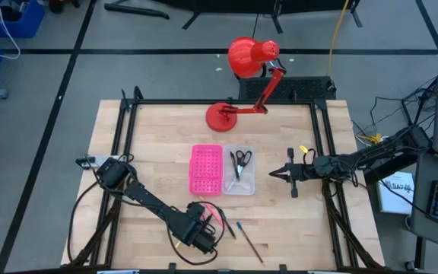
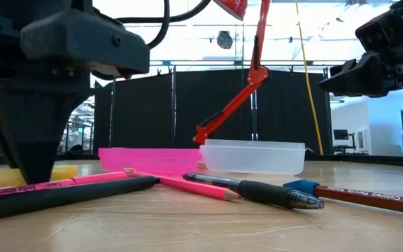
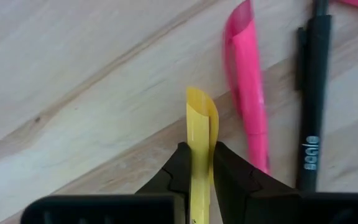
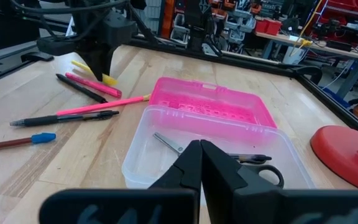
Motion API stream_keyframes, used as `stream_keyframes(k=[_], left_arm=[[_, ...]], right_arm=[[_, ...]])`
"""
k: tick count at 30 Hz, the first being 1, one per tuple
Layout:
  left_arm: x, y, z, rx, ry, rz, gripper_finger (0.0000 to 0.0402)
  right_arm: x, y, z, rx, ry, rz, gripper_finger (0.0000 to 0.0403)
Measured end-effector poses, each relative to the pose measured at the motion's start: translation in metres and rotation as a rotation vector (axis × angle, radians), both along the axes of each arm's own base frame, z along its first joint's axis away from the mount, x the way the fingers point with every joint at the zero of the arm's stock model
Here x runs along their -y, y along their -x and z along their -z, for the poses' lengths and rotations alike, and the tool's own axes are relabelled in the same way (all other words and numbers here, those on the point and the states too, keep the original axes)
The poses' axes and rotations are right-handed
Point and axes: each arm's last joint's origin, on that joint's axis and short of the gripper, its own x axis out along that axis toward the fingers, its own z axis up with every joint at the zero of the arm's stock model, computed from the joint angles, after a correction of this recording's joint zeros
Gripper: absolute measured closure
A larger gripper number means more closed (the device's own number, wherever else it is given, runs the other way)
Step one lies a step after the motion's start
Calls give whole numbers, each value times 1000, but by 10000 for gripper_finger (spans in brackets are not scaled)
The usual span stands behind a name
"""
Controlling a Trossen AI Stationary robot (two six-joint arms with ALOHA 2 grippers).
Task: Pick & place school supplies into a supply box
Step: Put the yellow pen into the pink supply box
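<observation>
A yellow highlighter (image 3: 201, 118) is between the fingers of my left gripper (image 3: 199, 149), near the table's front edge (image 1: 206, 228). Beside it on the wood lie a pink highlighter (image 3: 247, 93) and a black pen (image 3: 312, 106). Farther right lie a pink pencil (image 2: 187, 185), a black grip pen (image 2: 257, 190) and a red pencil with a blue cap (image 2: 362, 197). The supply box sits mid-table: a pink half (image 1: 207, 169) and a clear half (image 1: 242, 183) holding black-handled scissors (image 1: 239, 160). My right gripper (image 1: 274, 175) hovers shut to the right of the box. My left gripper pinches the yellow highlighter's barrel (image 3: 199, 140) between its two fingers, roughly at mid-length, with yellow showing on both sides of the fingers (image 2: 65, 173). The fingers point down from above and lie across it. The highlighter lies level, close to the wood; whether it is clear of it I cannot tell.
A red desk lamp stands with its base (image 1: 223, 116) at the table's far edge, its head (image 1: 249, 57) beyond it. Black frame rails (image 1: 128, 122) run along the table's sides. Bare wood (image 1: 150, 164) lies left of the box.
</observation>
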Motion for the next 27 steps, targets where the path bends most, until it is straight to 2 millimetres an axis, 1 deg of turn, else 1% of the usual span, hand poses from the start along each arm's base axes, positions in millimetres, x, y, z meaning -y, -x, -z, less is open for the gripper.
stream_keyframes(k=[5, 8, 10, 12, 14, 16, 18, 20, 23, 25, 27], left_arm=[[-2, 2, -1, -19, -10, -2, 356], [-7, 0, -13, 3, 9, -5, 356], [-14, -1, -27, 42, 16, -10, 360], [-23, -3, -43, 99, 10, -23, 375], [-36, -5, -62, 173, -6, -50, 380], [-52, -8, -82, 252, -1, -86, 389], [-72, -16, -97, 324, 13, -102, 398], [-90, -24, -108, 398, 10, -86, 400], [-112, -33, -116, 448, -8, -54, 397], [-118, -34, -116, 435, -27, 0, 400], [-120, -34, -116, 421, -29, 24, 399]], right_arm=[[0, 0, 0, -1, 0, 0, 403], [0, 0, 0, 0, 0, 0, 403], [0, 0, 0, 0, 0, 0, 403], [0, 0, 0, 0, 0, 0, 403], [0, 0, 0, 0, 0, 0, 403], [0, 0, 0, 0, 5, -1, 403], [0, 0, 0, 1, 6, -1, 403], [0, 0, 0, -1, 7, -1, 403], [0, 0, 1, -8, 9, -1, 403], [0, 0, 2, -18, 12, -1, 403], [0, 1, 4, -40, 17, -1, 403]])
